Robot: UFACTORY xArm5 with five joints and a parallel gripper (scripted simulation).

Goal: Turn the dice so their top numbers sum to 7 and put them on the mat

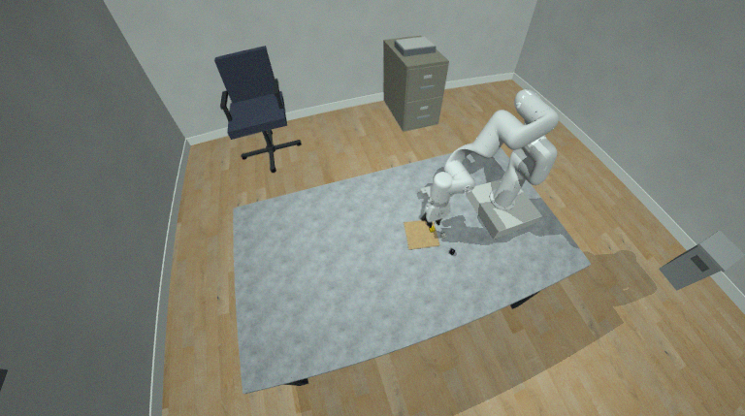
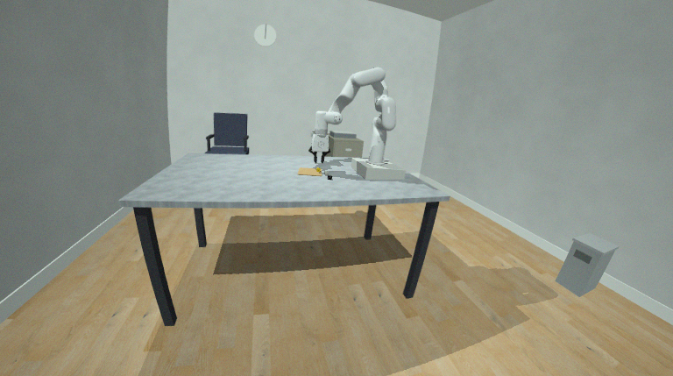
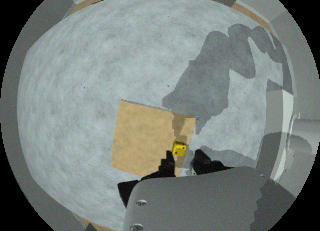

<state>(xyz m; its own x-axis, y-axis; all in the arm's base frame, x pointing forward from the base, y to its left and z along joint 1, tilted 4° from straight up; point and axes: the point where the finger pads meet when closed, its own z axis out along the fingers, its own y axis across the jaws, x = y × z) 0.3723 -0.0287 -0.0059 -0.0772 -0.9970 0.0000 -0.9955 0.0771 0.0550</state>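
The end effector [image 2: 319, 155] is held above the counter [image 1: 329, 290] with its jaws parted and nothing between them. Directly beneath it, a yellow die [image 1: 432, 228] lies by the far right edge of the tan mat [image 1: 418, 240]; whether it sits fully on the mat cannot be told. A black die [image 1: 452, 251] lies off the mat, just to its right. A third die is not made out. The dice are judged small, rigid, light and smooth, so opposite flat faces should be pinched squarely.

Top overhead, exterior frontal, wrist downward, close
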